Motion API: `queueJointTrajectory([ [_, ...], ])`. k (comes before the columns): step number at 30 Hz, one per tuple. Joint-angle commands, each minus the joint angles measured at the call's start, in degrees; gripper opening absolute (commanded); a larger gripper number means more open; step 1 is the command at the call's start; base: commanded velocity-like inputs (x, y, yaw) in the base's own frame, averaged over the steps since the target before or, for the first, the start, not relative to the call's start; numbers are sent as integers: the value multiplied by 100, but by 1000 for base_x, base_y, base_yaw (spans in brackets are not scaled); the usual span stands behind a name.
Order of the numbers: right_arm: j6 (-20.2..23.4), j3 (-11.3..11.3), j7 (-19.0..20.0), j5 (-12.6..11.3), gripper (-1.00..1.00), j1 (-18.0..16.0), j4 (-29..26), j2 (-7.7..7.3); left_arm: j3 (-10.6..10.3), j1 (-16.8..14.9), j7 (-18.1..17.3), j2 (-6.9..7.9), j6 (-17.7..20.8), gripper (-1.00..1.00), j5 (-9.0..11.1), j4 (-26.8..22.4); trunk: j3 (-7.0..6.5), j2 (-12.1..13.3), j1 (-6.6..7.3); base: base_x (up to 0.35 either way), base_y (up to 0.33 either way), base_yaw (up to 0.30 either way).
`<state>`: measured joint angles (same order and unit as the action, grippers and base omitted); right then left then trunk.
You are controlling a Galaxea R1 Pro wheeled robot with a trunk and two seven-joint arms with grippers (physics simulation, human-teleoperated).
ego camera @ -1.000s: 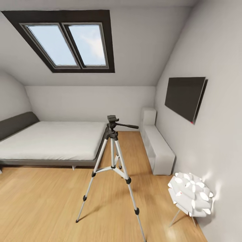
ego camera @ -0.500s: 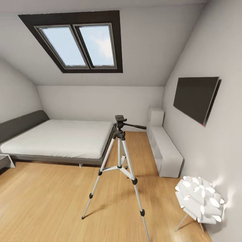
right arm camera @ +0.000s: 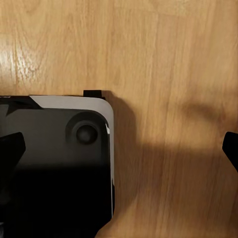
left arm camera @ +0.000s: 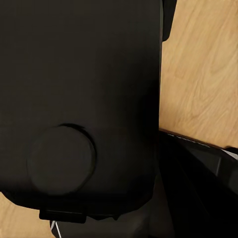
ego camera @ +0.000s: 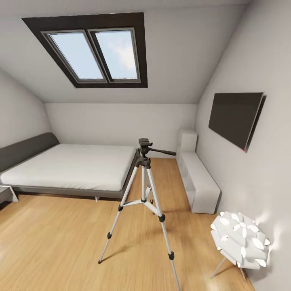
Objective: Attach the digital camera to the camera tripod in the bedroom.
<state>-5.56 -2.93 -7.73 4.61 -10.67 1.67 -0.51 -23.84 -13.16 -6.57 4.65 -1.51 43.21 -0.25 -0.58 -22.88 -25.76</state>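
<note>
Bedroom (ego camera: 117, 117) wood floor, camera tripod (ego camera: 143, 190) standing, front foot cut off, pincers' state untellable

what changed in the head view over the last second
Between a second ago and half a second ago the whole picture slid rightward and slightly down, so the camera turned left; nothing in the room moved. Since then the view has held still. The camera tripod stands as before on the wood floor, its head bare, beside the bed, with the white lamp and wall screen in place.
</note>
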Motion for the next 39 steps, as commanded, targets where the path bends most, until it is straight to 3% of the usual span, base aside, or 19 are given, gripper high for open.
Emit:
queueJointTrajectory([
  [1,-27,-32,-18,49,100,-7,18,-1,-49,-2,-29,0,-15,-100,44,7,2,-4,-2,0,0,0],
  [21,-15,-32,-20,49,100,-6,18,-2,-50,-2,-29,0,0,-100,47,7,2,-4,-2,11,0,0],
  [39,-7,-32,-27,49,100,-8,18,-2,-46,-2,-29,0,1,-100,48,7,2,-4,-2,143,0,0],
])
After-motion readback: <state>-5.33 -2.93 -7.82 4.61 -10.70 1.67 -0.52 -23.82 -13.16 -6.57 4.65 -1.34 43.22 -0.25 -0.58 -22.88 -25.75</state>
